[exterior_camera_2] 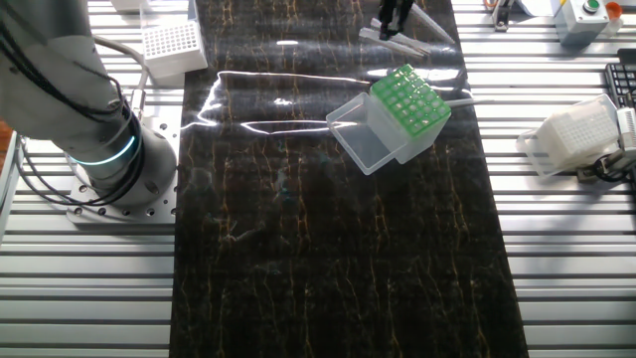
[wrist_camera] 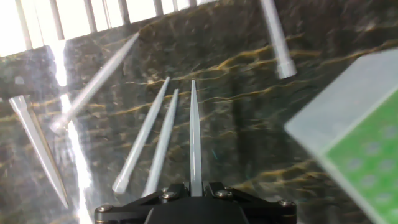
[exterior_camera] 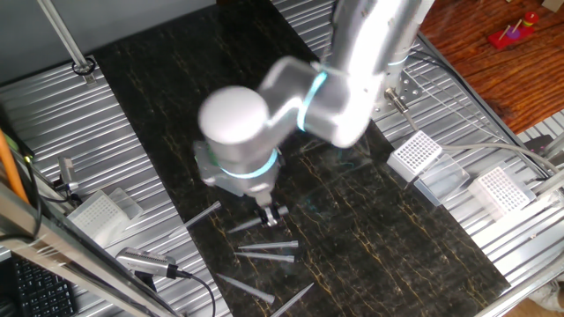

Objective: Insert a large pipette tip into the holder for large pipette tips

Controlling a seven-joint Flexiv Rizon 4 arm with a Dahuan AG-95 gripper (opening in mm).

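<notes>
My gripper is shut on a large clear pipette tip that points straight ahead from between the jaws, above the dark mat. The holder for large pipette tips, with its green grid top, is close on the right in the hand view. In the other fixed view the holder stands mid-mat with its clear lid open, and the gripper is at the mat's far end. In one fixed view the gripper is low over the loose tips; the arm hides the holder.
Several loose tips lie on the mat under and left of the gripper, one more ahead. White grid racks stand on the ribbed metal beside the mat. The robot base is at the left.
</notes>
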